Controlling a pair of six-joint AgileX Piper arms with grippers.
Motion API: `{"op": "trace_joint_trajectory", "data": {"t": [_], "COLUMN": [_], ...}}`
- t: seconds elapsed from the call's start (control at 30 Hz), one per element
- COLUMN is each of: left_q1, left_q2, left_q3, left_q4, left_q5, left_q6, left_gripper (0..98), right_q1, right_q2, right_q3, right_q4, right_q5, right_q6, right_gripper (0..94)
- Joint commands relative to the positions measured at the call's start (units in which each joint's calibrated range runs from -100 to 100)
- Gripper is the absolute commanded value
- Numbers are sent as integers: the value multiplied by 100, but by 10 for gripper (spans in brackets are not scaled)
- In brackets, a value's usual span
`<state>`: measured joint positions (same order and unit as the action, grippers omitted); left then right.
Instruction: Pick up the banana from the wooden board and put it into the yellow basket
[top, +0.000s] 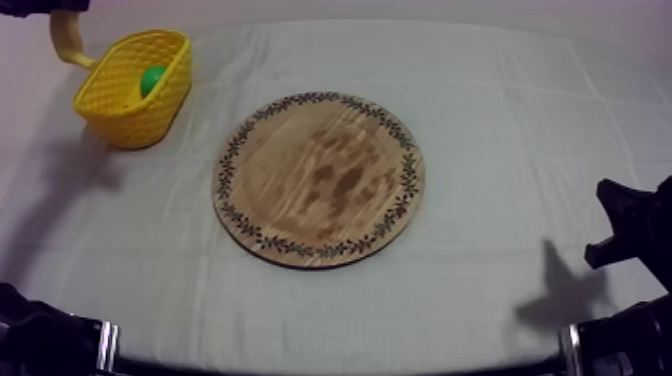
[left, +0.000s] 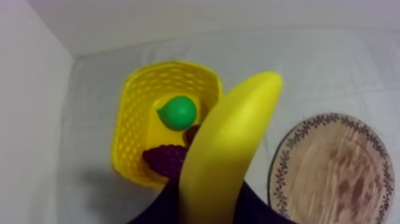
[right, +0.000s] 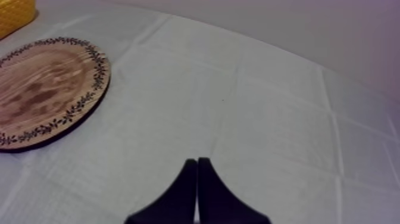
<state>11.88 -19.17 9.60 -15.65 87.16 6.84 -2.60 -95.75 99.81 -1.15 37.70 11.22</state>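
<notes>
The banana (left: 229, 149) is clamped in my left gripper (left: 209, 207), jutting out past its fingers, held up close by the yellow basket (left: 134, 119). Below the gripper, the basket holds a pear (left: 177, 112) and grapes (left: 166, 159). My right gripper (right: 197, 164) hovers above the table, fingers pressed together on nothing.

The banana (left: 229, 149), plain yellow and gently curved, is held clear of the table in the left gripper (left: 208, 208), whose dark fingers (left: 259, 210) are closed round its near end. Its far tip is seen over the cloth between the yellow basket (left: 128, 131) and the wooden board (left: 333, 179). The basket, of open lattice, is set upright near the table's far left corner. The round board, rimmed with a leafy pattern, is laid flat at the table's middle.
</notes>
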Motion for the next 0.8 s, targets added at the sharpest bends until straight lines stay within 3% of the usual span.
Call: {"op": "trace_joint_trajectory", "data": {"t": [0.0,0.77], "left_q1": [-138,-939], "left_q2": [193,2743], "left_q3": [-255,-1829], "left_q4": [3,27], "left_q5": [3,-887], "left_q6": [-21,-131], "left_gripper": [168,164], "right_q1": [0,0], "right_q2": [0,0], "right_q3": [-3,-3], "right_q4": [0,0], "right_q5": [-4,-4], "right_q6": [-1,-1], "right_gripper": [3,3]}}
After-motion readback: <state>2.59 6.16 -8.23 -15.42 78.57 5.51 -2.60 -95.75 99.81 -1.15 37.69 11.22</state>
